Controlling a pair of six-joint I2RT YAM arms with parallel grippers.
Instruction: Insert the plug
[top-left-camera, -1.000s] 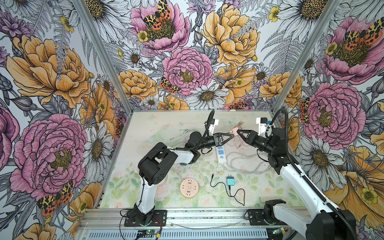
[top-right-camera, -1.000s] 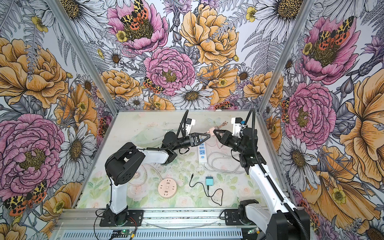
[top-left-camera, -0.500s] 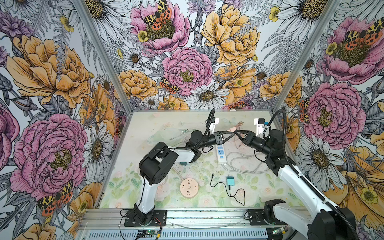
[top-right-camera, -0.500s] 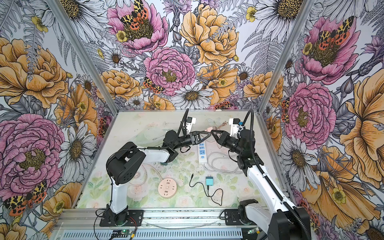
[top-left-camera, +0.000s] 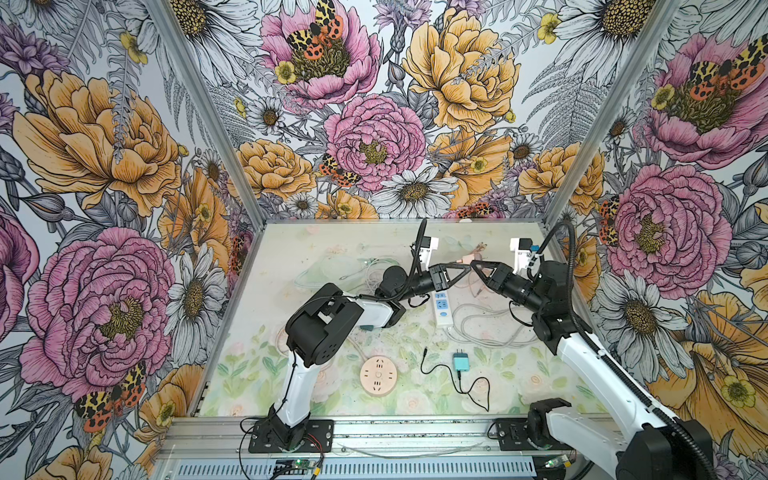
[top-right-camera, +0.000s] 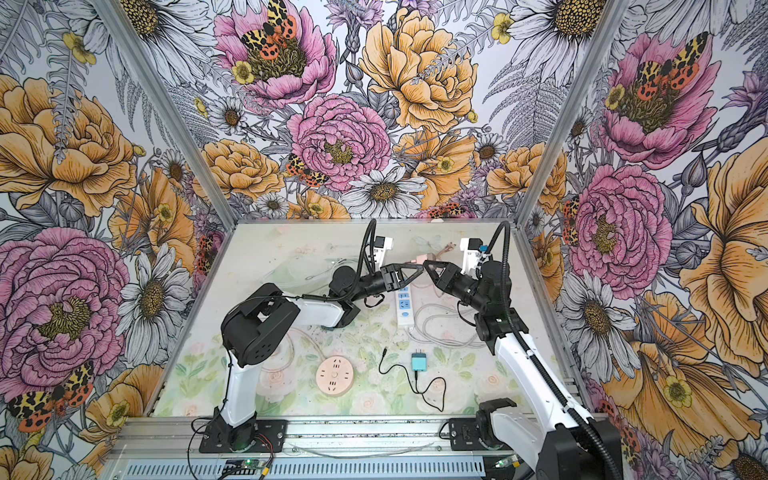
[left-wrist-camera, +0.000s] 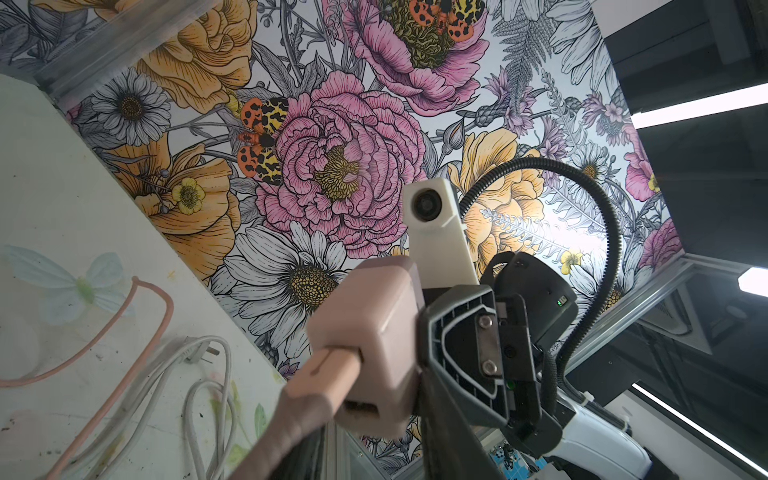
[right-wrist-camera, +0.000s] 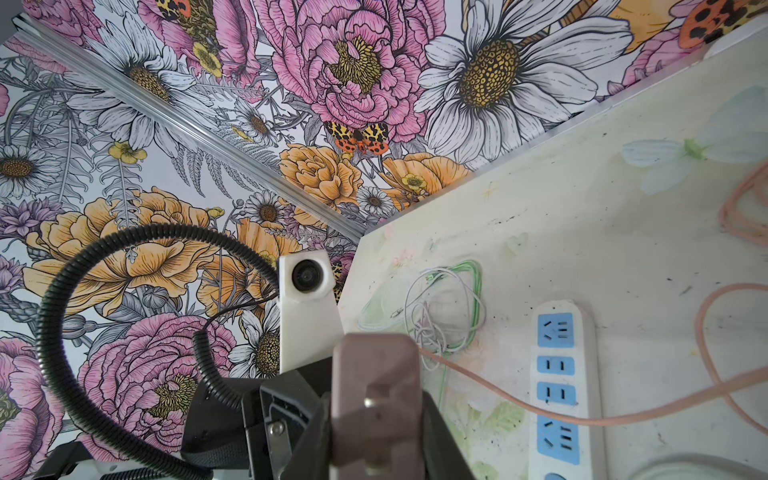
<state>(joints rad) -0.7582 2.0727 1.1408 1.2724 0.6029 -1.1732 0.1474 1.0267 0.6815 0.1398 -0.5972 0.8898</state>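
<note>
A pink plug (top-left-camera: 464, 258) (top-right-camera: 415, 261) hangs in the air over the back of the table, and both grippers meet at it. My right gripper (top-left-camera: 477, 266) (right-wrist-camera: 376, 415) is shut on the plug (right-wrist-camera: 376, 399), whose pronged face shows between its fingers. My left gripper (top-left-camera: 466, 267) (left-wrist-camera: 365, 415) comes from the opposite side. Its fingers lie against the plug's body (left-wrist-camera: 365, 332) near the cord exit. A white power strip (top-left-camera: 442, 307) (top-right-camera: 404, 305) (right-wrist-camera: 559, 374) with blue sockets lies on the table just below and in front of the grippers.
A round pink socket (top-left-camera: 378, 376) lies near the front. A teal charger (top-left-camera: 460, 360) with a black cable is to its right. White cord loops (top-left-camera: 486, 328) lie right of the strip. A green-white cable tangle (top-left-camera: 353, 270) lies behind the left arm. A pink cord (left-wrist-camera: 104, 332) trails on the table.
The two grippers have come together at the plug: the right one moved left and the left one rose slightly. The left jaws have narrowed onto the plug.
</note>
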